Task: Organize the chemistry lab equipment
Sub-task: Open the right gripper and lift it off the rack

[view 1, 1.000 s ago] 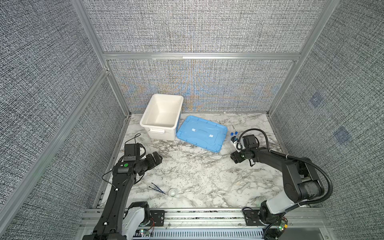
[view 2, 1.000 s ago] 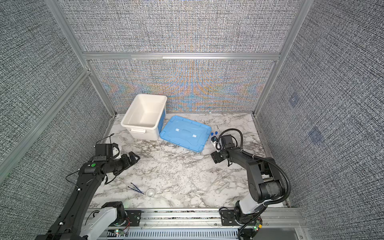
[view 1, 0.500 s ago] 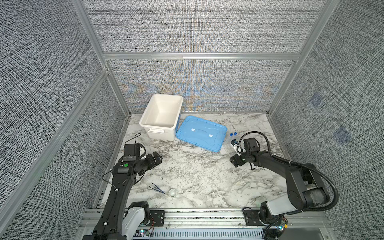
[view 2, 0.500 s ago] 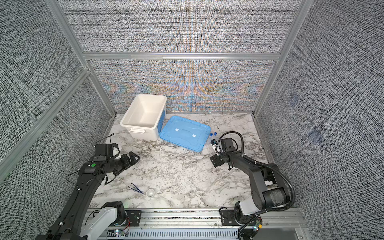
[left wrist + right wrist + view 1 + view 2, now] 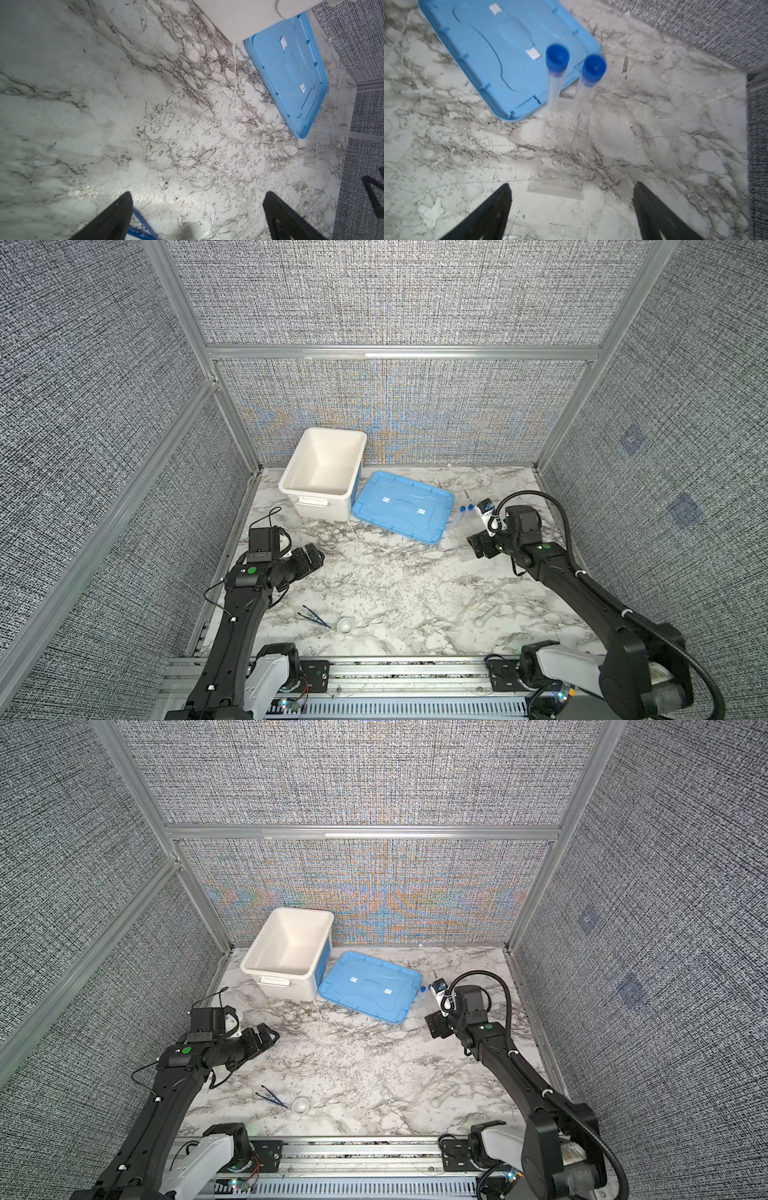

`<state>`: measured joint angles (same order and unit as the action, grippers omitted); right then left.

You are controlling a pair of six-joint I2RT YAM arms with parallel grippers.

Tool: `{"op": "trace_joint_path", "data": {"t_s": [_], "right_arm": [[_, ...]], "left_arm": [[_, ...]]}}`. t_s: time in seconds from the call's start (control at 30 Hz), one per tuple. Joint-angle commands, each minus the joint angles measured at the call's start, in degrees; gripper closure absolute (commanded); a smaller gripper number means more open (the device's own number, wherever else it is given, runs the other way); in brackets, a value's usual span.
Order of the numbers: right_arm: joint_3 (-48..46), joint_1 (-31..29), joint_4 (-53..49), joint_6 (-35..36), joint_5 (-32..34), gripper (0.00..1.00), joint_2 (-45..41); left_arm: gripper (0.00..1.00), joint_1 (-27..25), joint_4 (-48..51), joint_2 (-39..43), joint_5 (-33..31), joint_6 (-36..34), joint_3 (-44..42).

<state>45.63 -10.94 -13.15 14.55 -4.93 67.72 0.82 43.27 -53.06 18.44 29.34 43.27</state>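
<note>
Right gripper (image 5: 478,547) raised, two capped tubes (image 5: 557,59), one dish (image 5: 345,625)

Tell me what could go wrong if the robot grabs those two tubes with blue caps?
1. The two blue-capped tubes stand tall in a see-through rack; a bump from the open right gripper might tip them over.
2. The rack almost vanishes against the marble table, so a finger could catch its edge.
3. The blue lid lies close beside the tubes, leaving little room on that side.

Marble tabletop (image 5: 395,585): white tub (image 5: 332,509), blue lid (image 5: 401,506), clear rack (image 5: 558,166) with two blue-capped tubes (image 5: 556,68), tweezers (image 5: 314,616), dish (image 5: 345,625), white piece (image 5: 488,616).
</note>
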Motion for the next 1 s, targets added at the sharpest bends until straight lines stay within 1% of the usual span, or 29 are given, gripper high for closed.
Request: {"op": "trace_joint_path", "data": {"t_s": [0.0, 0.07, 0.1, 0.17, 0.2, 0.23, 0.37, 0.47, 0.57, 0.63, 0.73, 0.8, 0.83, 0.97], "right_arm": [[2.1, 0.0, -1.4, -3.2, -1.5, 0.15, -1.7], [4.4, 0.0, -1.8, -3.9, -3.6, 0.17, -1.8], [5.6, -0.1, -2.4, -4.3, -4.2, 0.20, -1.7], [8.2, -0.1, -4.1, -4.8, -5.5, 0.30, -0.9], [9.6, -0.1, -4.9, -6.1, -6.1, 0.36, -0.1], [10.9, 0.0, -6.1, -8.3, -6.7, 0.39, 0.7], [18.2, -0.1, -12.1, -14.8, -8.3, 0.40, 4.5], [21.7, 0.0, -15.7, -18.3, -8.5, 0.46, 7.8], [24.6, -0.1, -19.4, -19.1, -9.7, 0.52, 11.0], [25.6, -0.3, -20.8, -18.8, -8.8, 0.54, 12.3], [25.0, -0.5, -19.3, -18.4, -7.8, 0.55, 12.9], [25.2, -0.6, -18.9, -18.4, -7.4, 0.60, 13.5], [25.5, -0.6, -18.9, -18.5, -7.2, 0.61, 13.8], [25.7, -0.7, -17.7, -18.7, -6.8, 0.62, 15.0]], "left_arm": [[0.01, 0.0, 0.0, 0.1, -0.6, -0.4, 0.4], [0.01, 0.0, 0.0, 0.1, -0.9, -0.5, 0.4], [0.01, 0.0, 0.0, 0.1, -1.0, -0.4, 0.4], [0.01, 0.0, 0.0, 0.4, -1.3, -0.4, 0.5], [0.01, 0.0, 0.1, 0.6, -1.4, -0.4, 0.4], [0.01, 0.0, 0.1, 0.8, -1.5, -0.4, 0.5], [0.01, 0.0, -0.1, 1.6, -2.1, -0.3, 0.2], [0.01, 0.0, 0.0, 1.7, -2.3, -0.2, 0.2], [0.01, 0.0, 0.1, 1.7, -2.3, -0.3, 0.3], [0.01, 0.0, 0.1, 1.7, -2.4, -0.3, 0.3], [0.01, 0.0, 0.4, 2.1, -2.6, -0.1, 0.3], [0.01, 0.0, 0.3, 2.7, -2.8, 0.0, 0.3], [0.01, 0.0, 0.2, 3.0, -3.0, 0.0, 0.2], [0.01, 0.0, 0.2, 3.8, -3.7, 0.0, 0.1]]}}
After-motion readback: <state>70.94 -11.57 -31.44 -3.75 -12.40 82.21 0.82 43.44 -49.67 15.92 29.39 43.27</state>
